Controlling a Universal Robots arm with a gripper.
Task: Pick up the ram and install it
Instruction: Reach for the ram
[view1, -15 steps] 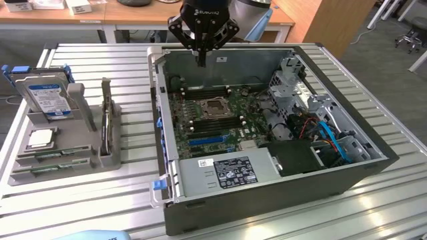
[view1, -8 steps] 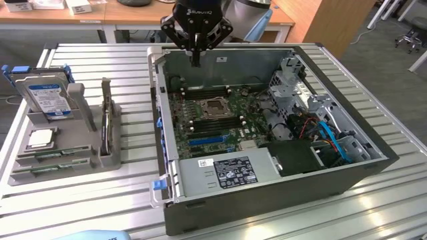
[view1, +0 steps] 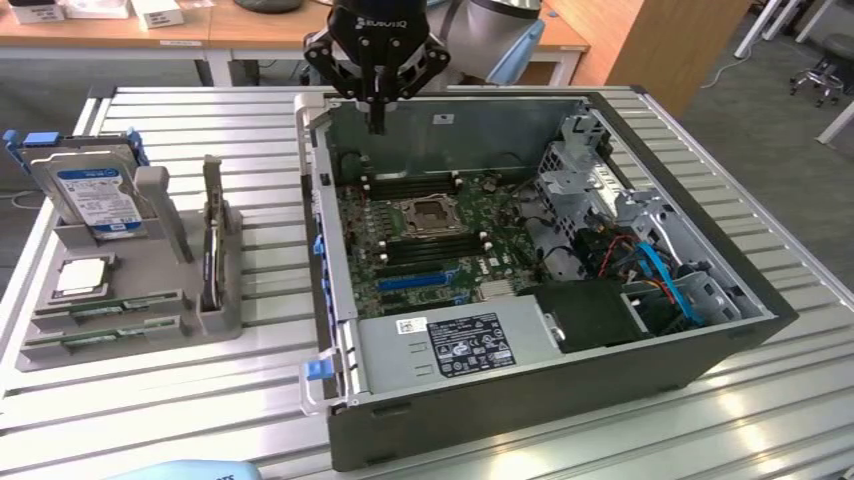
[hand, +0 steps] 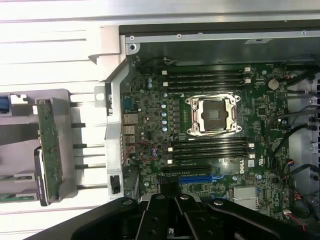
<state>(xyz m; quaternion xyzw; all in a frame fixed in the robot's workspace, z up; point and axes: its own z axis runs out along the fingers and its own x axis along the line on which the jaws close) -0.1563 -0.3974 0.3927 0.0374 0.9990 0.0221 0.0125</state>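
Green ram (view1: 114, 308) lies in the grey holder (view1: 216, 315) by the counter's (view1: 200, 120) edge at the exterior view's left, partly hidden; the fingers (view1: 378, 112), together and empty, hang over the computer case (view1: 534, 400).

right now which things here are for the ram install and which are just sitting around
For the job: ram stick lying in the grey holder; memory slots on the motherboard; gripper, shut and empty, over the open case.
Lying about: hard drive; processor chip.
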